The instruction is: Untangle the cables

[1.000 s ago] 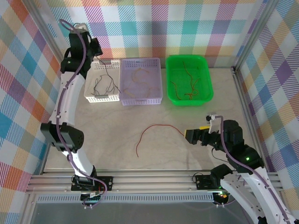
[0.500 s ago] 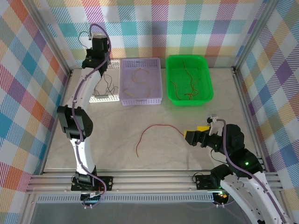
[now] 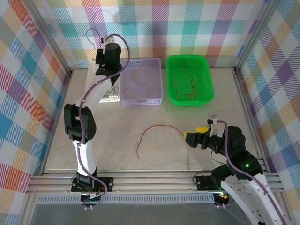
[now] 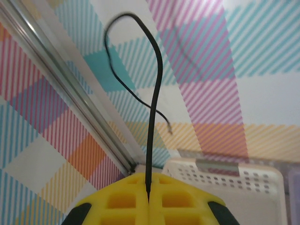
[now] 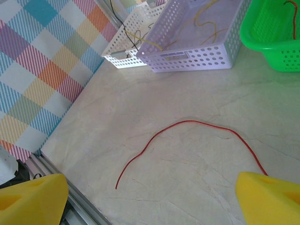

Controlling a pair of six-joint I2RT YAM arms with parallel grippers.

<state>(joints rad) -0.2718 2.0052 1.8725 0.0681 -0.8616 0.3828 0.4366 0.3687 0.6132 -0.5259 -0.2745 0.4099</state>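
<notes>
Left wrist view: a black cable [image 4: 154,93] is being lowered above the white basket [image 4: 234,187], pinched in the clenched left gripper [image 4: 148,187], while the red cable [image 5: 197,122] is being left on the table [image 5: 187,178] before the wide-released right gripper [image 5: 150,197], so one strand is likely being separated.

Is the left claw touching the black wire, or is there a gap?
Touching. The left wrist view shows the black wire pinched in the seam of the shut left claw, rising straight out of it.

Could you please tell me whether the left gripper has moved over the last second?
Yes. In the top view the left gripper, shut on a black cable, has swung rightward across the white basket toward the lavender basket.
</notes>
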